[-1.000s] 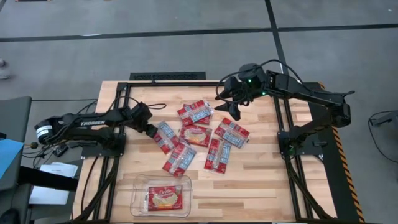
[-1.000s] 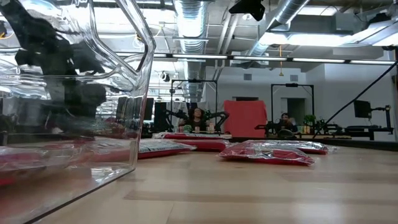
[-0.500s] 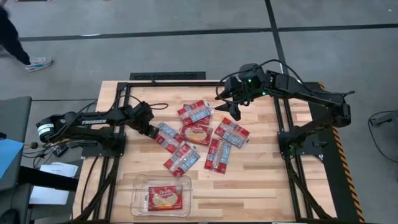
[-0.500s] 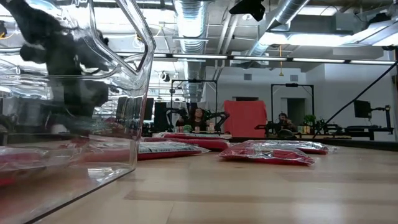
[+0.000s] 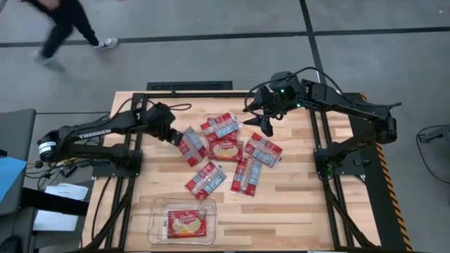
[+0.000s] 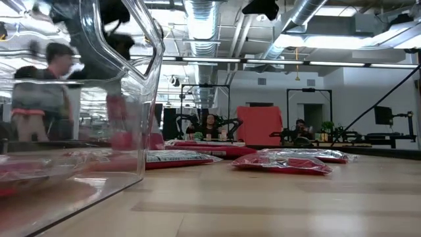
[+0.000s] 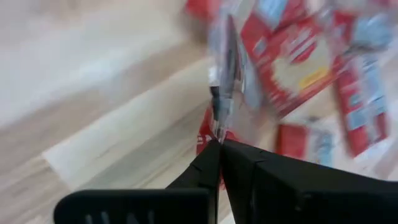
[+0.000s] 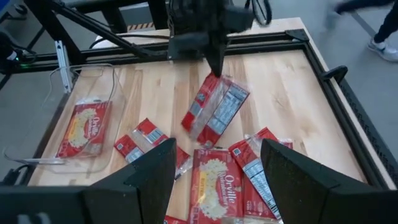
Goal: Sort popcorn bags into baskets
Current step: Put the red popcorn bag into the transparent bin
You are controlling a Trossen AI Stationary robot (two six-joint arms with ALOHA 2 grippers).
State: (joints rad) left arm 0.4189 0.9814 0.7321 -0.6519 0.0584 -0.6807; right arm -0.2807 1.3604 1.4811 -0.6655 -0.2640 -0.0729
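Observation:
My left gripper [image 5: 173, 134] is shut on one red popcorn bag [image 5: 191, 145], which hangs below it over the table's left middle; the right wrist view shows this bag [image 8: 214, 109] from across the table. Several more bags lie flat in a loose cluster [image 5: 223, 149], [image 5: 262, 149], [image 5: 245, 174], [image 5: 205, 179], [image 5: 220, 126]. The clear tub [image 5: 157, 211] stands by the near edge with one bag [image 5: 186, 223] lying flat in it. My right gripper [image 5: 266, 125] hovers open above the cluster's far right side, touching nothing. My left gripper [image 7: 221, 142] pinches the bag between its two fingers by the top edge [image 7: 219, 127] of one short end. The fingers come from above, pointing down. The bag hangs tilted below them [image 8: 214, 109] and looks lifted clear of the table.
In the low view the tub's clear wall [image 6: 141, 99] fills the left, with bags [image 6: 283, 161] lying on the wood beyond. Dark frame rails [image 5: 190, 95] run along the table's far edge and sides. A person [image 5: 63, 21] walks across the floor beyond the far left corner.
My left gripper has risen and moved a little toward the far edge with the bag in its grip. The bag, which lay flat on the table's left side, has come up off the wood and now hangs tilted beside the cluster. A person has walked in beyond the table.

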